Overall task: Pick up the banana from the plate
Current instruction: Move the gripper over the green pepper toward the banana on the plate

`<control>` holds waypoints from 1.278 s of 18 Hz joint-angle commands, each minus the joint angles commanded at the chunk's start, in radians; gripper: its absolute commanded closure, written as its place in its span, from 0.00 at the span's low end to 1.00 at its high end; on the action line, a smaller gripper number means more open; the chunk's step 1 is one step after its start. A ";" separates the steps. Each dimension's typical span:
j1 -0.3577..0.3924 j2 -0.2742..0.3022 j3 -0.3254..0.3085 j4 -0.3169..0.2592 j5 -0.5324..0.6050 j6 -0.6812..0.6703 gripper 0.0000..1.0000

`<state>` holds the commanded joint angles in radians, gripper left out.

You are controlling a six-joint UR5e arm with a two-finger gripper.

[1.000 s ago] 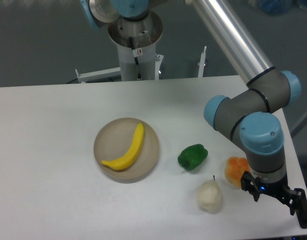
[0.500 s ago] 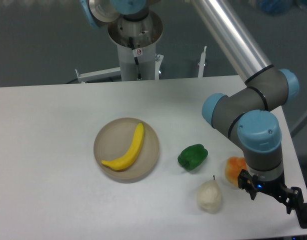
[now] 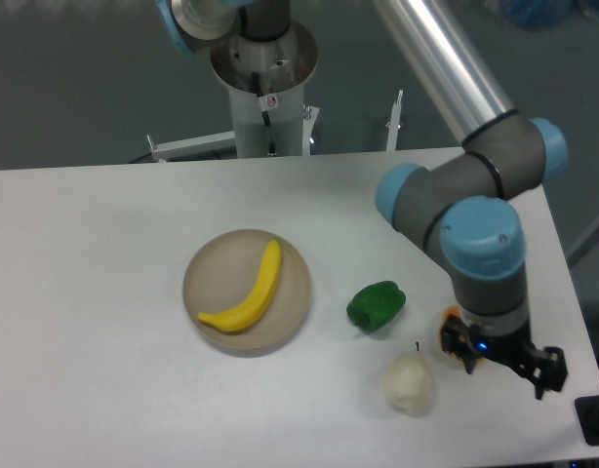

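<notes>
Looking across from the left: the plate sits a bit left of the middle of the white table, round, tan, low rim. The banana lies flat on it, fully in view, running from its thin tip around 8 o'clock on the plate up to the blunt end around 1 o'clock, curve bowing toward the plate's right side. Nothing's touching it.

Next over, just off the plate's 3 o'clock edge, there's a green pepper. Down at about 5 o'clock from that is a whitish pear with a tiny dark stem sticking up.

Now the messy part. The orange fruit is mostly covered by the robot's wrist, only a sliver pokes out on the left of it, so I can't tell its shape. The gripper hangs well above the right front of the table, just right of the pear, and all you really get is dark hardware with a small blue light. The fingers are spread, not pinched. The arm's upper tube runs off the top of the frame.

From the gripper, the banana is well away at roughly 10 o'clock, with the pepper and pear in between.
</notes>
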<state>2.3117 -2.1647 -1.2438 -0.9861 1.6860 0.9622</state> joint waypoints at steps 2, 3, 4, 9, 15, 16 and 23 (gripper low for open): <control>-0.003 0.049 -0.046 -0.048 -0.038 -0.081 0.00; -0.003 0.074 -0.064 -0.063 -0.060 -0.109 0.00; -0.005 0.095 -0.087 -0.081 -0.081 -0.124 0.00; -0.008 0.218 -0.250 -0.120 -0.224 -0.191 0.00; -0.054 0.308 -0.457 -0.092 -0.258 -0.194 0.00; -0.067 0.315 -0.489 -0.091 -0.256 -0.194 0.00; -0.156 0.310 -0.615 0.049 -0.240 -0.238 0.00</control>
<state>2.1553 -1.8546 -1.8591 -0.9375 1.4464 0.7241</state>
